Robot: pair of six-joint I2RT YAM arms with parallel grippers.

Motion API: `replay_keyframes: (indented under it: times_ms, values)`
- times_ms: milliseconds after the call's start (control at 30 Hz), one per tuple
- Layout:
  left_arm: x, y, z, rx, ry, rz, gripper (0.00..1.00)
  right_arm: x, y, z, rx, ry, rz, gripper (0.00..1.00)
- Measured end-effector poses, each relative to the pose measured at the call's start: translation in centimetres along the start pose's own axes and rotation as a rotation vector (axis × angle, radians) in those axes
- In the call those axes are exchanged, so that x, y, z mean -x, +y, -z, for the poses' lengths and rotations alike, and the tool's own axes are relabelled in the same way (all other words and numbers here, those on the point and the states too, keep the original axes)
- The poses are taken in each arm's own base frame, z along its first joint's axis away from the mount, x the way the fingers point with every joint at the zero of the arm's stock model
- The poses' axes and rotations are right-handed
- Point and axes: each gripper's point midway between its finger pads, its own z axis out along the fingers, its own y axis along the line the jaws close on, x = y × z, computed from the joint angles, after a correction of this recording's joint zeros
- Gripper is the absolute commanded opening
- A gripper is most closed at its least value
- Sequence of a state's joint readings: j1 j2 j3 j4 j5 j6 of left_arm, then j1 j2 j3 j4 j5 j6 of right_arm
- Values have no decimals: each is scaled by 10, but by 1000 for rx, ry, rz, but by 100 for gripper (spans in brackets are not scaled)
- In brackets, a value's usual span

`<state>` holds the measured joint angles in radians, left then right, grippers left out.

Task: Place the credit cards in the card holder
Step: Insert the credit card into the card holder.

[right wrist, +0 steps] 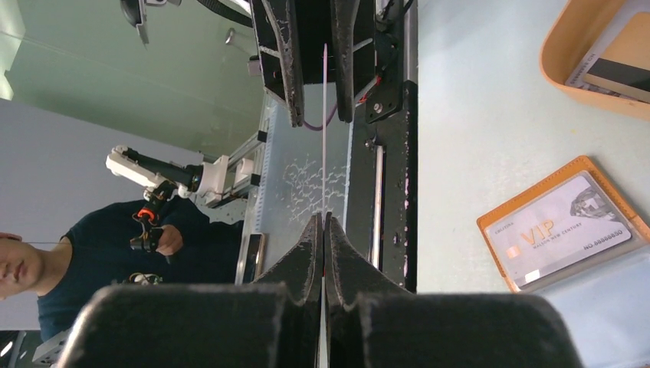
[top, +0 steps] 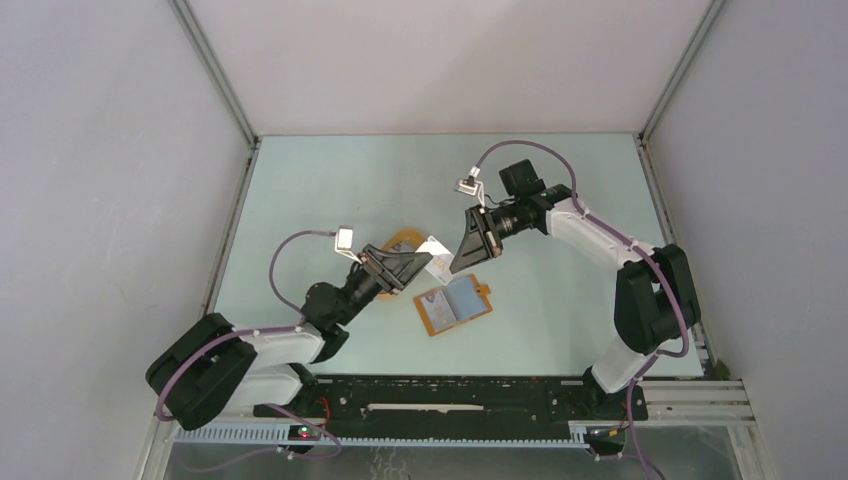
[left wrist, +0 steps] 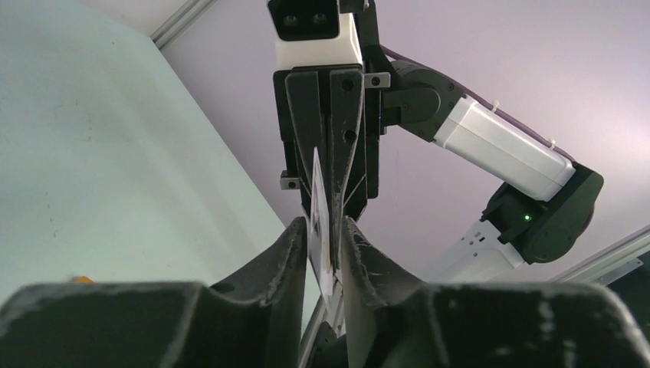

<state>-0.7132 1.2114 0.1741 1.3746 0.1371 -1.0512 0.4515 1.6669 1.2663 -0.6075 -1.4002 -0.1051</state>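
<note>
A pale credit card (top: 437, 258) hangs in the air between my two grippers, above the table. My right gripper (top: 453, 262) is shut on one end of it; the right wrist view shows the card edge-on (right wrist: 324, 138) running out of the closed jaws (right wrist: 323, 221). My left gripper (top: 425, 263) is open, and its fingers stand on either side of the card's other end (left wrist: 316, 192) with a gap on each side. The card holder (top: 453, 305), an orange wallet, lies open on the table just below, with a grey "VIP" card (right wrist: 563, 230) in its slot.
An oval orange tray (top: 403, 240) sits behind the left gripper and holds more cards (right wrist: 613, 65). The black base rail (top: 450, 395) runs along the table's near edge. A person (right wrist: 84, 261) stands beyond that edge.
</note>
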Motion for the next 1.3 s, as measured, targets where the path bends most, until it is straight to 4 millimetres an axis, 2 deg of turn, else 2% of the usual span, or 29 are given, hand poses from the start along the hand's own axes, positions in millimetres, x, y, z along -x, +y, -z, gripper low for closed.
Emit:
replay_keyframes:
  times_ms: [67, 100, 233, 267, 367, 500, 567, 700, 867, 1033, 1300]
  values:
    - [1, -2, -3, -6, -2, 2, 3, -1, 1, -2, 4, 5, 1, 0]
    - [1, -3, -4, -7, -3, 5, 0, -1, 1, -3, 5, 7, 1, 3]
    - [1, -2, -4, -7, 0, 4, 0, -2, 0, -3, -3, 9, 3, 40]
    - [0, -2, -4, -8, 0, 4, 0, -2, -2, -2, -12, 8, 6, 46]
    - [0, -1, -4, -5, -1, -4, 0, -1, -10, 5, -76, -1, 43, 52]
    - [-6, 9, 6, 30, 13, -15, 0, 5, -19, 27, -203, -33, 115, 49]
    - [-13, 22, 14, 80, 35, -19, 0, 8, -27, 39, -278, -46, 140, 41]
    - [-22, 45, 25, 172, 61, -16, 0, 6, -62, 58, -447, -34, 130, 27]
    - [-34, 72, 39, 289, 75, -2, 0, -17, -114, 66, -575, 39, 24, 19]
    - [-52, 99, 45, 386, 108, 14, 0, -45, -147, 68, -654, 124, -71, 19]
    - [-79, 146, 61, 533, 140, 93, 0, -85, -170, 43, -664, 300, -151, 18]
